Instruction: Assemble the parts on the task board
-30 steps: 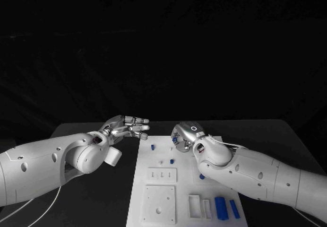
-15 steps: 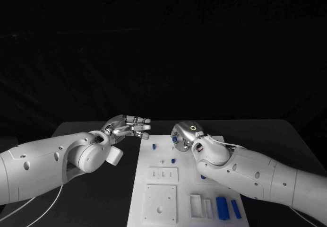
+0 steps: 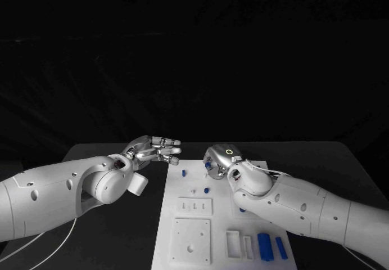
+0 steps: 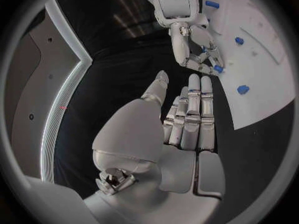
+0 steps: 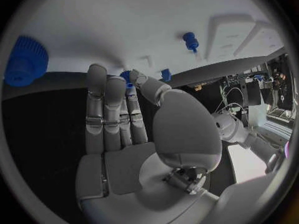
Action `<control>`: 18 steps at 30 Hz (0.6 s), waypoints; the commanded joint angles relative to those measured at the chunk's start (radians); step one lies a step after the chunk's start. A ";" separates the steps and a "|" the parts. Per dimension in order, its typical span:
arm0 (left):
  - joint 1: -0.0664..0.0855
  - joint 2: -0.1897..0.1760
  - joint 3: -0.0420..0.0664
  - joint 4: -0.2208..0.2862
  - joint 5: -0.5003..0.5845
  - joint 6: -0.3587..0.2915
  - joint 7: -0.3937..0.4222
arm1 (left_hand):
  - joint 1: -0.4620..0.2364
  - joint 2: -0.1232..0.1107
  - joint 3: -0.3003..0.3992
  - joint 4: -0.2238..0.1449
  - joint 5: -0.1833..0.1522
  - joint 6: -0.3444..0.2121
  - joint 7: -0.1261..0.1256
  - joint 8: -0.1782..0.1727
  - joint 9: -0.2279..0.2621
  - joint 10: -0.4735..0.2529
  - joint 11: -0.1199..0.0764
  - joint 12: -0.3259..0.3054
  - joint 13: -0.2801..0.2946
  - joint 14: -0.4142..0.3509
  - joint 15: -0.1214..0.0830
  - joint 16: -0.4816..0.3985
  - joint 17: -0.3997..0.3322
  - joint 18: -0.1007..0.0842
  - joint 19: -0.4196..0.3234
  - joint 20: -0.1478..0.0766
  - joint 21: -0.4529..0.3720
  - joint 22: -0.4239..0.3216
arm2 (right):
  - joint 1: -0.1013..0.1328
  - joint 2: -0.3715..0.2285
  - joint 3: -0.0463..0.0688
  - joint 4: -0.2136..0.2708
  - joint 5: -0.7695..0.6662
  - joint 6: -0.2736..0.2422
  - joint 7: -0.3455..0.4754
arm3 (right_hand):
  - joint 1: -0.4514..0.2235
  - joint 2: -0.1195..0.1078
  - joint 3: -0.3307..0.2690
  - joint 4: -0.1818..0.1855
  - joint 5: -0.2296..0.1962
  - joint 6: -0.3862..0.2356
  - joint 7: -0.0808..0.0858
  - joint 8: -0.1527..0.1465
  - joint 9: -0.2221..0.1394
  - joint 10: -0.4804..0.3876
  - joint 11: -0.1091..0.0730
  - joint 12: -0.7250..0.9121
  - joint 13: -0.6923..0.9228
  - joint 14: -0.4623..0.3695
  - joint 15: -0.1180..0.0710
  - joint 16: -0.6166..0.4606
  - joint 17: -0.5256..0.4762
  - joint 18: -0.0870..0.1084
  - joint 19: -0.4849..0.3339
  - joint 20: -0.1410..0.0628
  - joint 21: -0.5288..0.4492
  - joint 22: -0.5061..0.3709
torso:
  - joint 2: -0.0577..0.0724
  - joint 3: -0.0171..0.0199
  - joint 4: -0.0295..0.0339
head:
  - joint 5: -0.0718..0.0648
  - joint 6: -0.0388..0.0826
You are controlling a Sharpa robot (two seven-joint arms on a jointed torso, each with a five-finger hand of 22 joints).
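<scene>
You are early in the job, as far as you can judge. The right robot hand point(image 3: 217, 162) pinches a small blue part point(image 5: 127, 77) over the far end of the white board point(image 3: 185, 247). The left robot hand point(image 3: 154, 149) hovers beside the board, fingers apart, holding nothing. Blue bars point(image 3: 270, 246) lie loose near you, unplaced.

Black table point(image 3: 324, 160), dark backdrop point(image 3: 194, 67) behind.

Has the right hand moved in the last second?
Barely: the right hand holds its place over the task board's far end, pinching a small blue part.
</scene>
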 commanded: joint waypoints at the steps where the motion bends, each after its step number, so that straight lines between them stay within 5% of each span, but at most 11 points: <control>1: 0.002 0.003 0.001 0.001 -0.003 0.016 0.010 | 0.002 -0.003 -0.005 0.000 -0.004 -0.005 0.000 -0.002 -0.001 -0.006 0.000 -0.003 0.001 -0.001 0.001 -0.006 -0.001 0.002 0.001 0.000 -0.006 -0.001 | -0.002 0.004 -0.002 -0.007 -0.013 0.024 0.005 | 0.000 0.016 -0.004 -0.007 0.005 0.005 0.001 0.003 0.001 0.043 -0.035 0.003 0.005 -0.002 -0.008 -0.008 0.000 0.021 0.005 -0.005 -0.007 0.004 | 0.000 0.0000 0.0013 | 0.002 -0.002; 13: 0.002 0.005 0.001 0.000 -0.003 0.015 0.009 | 0.002 -0.003 -0.005 0.000 -0.004 -0.005 0.000 -0.002 -0.001 -0.006 0.000 -0.003 0.001 -0.001 0.001 -0.006 -0.001 0.002 0.001 0.000 -0.006 -0.001 | -0.003 0.016 -0.005 -0.030 -0.004 0.041 0.012 | -0.005 0.020 -0.007 -0.011 0.005 -0.001 0.003 0.003 -0.001 0.036 -0.033 0.003 0.005 -0.002 -0.006 -0.013 -0.003 0.020 0.005 -0.003 -0.022 0.016 | 0.001 -0.0015 0.0003 | 0.003 -0.004; 18: 0.002 0.006 0.001 0.000 -0.003 0.013 0.008 | 0.001 -0.003 -0.005 0.000 -0.004 -0.007 0.000 -0.002 -0.001 -0.007 0.000 -0.003 0.001 -0.001 0.001 -0.007 -0.001 0.002 0.001 0.000 -0.006 -0.003 | -0.003 0.018 -0.006 -0.036 0.017 0.027 0.023 | -0.030 0.004 -0.033 0.001 0.008 -0.071 0.021 0.000 -0.021 -0.048 -0.010 0.001 0.000 0.000 0.010 -0.017 -0.007 0.021 0.008 0.008 -0.033 0.015 | 0.001 -0.0014 0.0006 | 0.003 -0.003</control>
